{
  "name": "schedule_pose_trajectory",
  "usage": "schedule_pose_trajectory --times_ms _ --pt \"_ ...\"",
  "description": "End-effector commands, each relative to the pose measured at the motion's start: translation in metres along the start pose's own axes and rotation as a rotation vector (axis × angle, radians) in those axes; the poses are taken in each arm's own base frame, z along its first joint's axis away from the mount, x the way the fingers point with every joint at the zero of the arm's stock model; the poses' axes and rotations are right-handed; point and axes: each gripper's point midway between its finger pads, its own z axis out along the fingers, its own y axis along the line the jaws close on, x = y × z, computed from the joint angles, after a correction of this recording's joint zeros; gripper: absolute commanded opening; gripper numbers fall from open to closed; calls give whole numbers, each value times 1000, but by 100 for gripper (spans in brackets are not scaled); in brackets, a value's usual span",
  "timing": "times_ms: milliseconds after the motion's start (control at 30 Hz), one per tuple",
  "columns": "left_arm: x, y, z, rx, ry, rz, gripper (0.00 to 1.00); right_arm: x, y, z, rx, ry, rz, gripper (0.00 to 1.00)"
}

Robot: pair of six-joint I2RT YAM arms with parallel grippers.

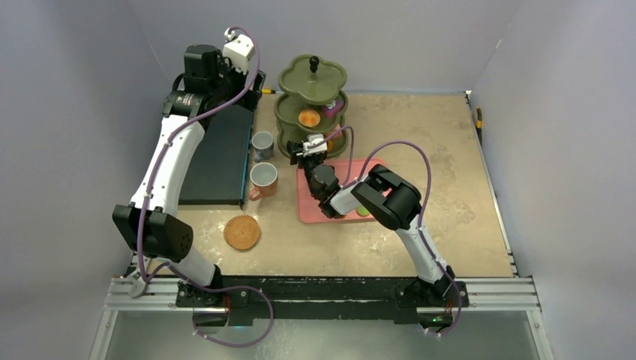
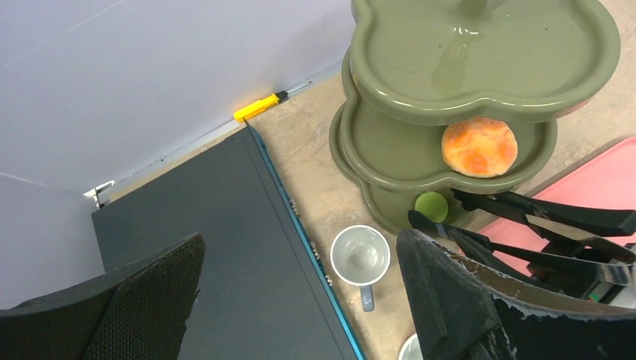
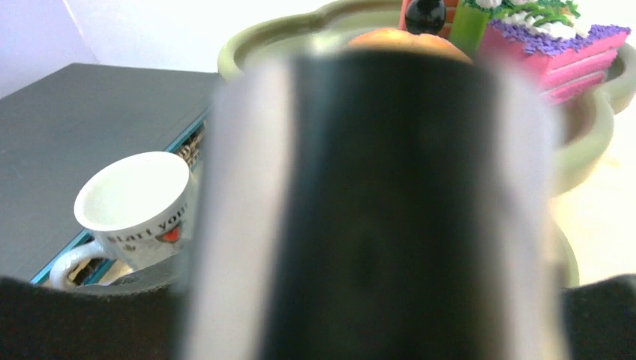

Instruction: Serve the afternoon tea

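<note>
1. Left wrist view: black tongs (image 2: 540, 217) jut in from the rt, arms spread. Their tips are at the bottom tier of the green tiered stand (image 2: 390, 150).
2. Green round (image 2: 431, 205) sits on that bottom tier, between the two tong tips. Contact w/ either tip can't be made out.
3. Right gripper (image 1: 310, 147) clasps the tongs' handle end above the pink tray (image 1: 306, 208). In its own wrist view the tongs fill the frame as a blur, and the fingers (image 3: 607, 311) are only dark shapes at the bottom corners.
4. Left gripper (image 2: 300, 240) hangs w/ fingers spread wide and nothing between them, above the black box (image 2: 225, 247) at far left.
5. Grey mug (image 2: 361, 257) stands on the table below, just inside the rt finger's line, untouched.
6. Orange round (image 2: 480, 146) lies on the stand's middle tier. Pink cake slice (image 3: 570, 49) w/ purple icing is close beside it.
7. Top view: grey mug and orange mug (image 1: 264, 180) stand upright btwn box and tray, the orange one nearer the arm bases. Both are well clear of either gripper.
</note>
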Motion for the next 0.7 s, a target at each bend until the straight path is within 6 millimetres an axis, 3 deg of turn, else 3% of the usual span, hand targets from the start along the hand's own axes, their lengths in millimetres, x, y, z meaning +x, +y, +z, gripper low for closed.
schedule_pose_trajectory --times_ms 0,167,467,667 --pt "-10 5 -8 -14 -42 8 99 -62 -1 -6 -14 -94 81 66" --pt "-11 3 -12 -11 -49 1 99 -94 -7 -45 -37 -69 81 66" --pt "-19 1 -26 -8 -74 3 99 -87 -41 -135 14 102 75 65" --pt "-19 -1 -31 0 -72 5 99 -80 -55 -177 62 200 69 65"
